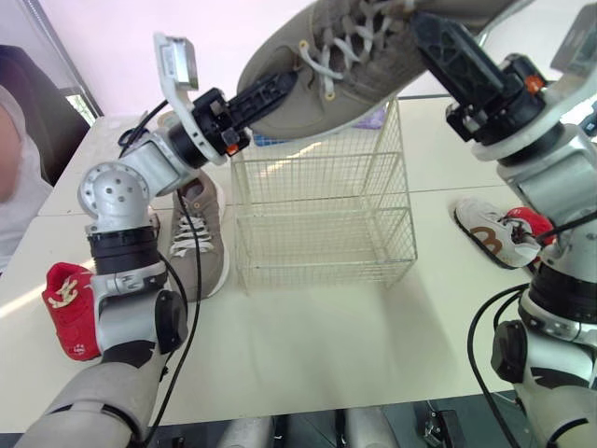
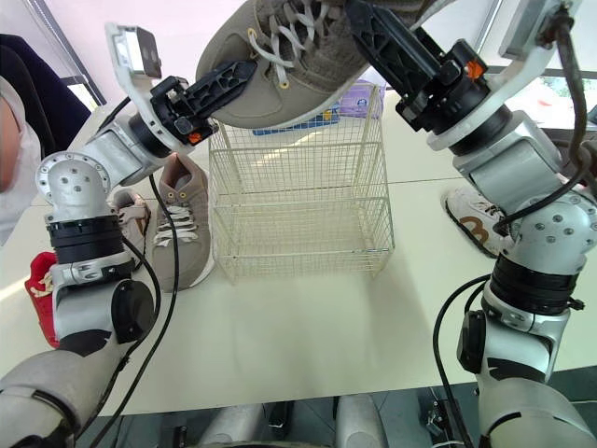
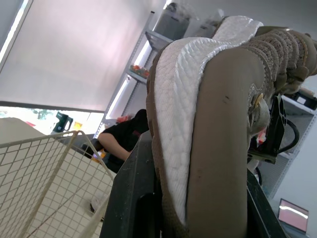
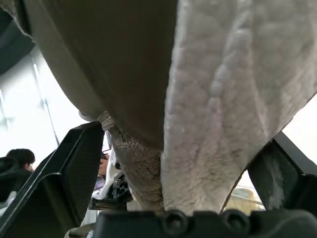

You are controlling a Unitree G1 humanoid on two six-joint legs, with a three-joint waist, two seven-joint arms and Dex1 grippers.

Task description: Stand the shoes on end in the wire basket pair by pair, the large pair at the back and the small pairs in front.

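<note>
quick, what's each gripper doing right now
Left gripper: closed on one end of the large taupe shoe, which is held above the wire basket.
Right gripper: closed on the same shoe's other end.

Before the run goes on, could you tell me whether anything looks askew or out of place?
Nothing is damaged or spilled. The large taupe shoe hangs roughly level above the wire basket, held by the left claw and right claw, not yet on end.
</note>
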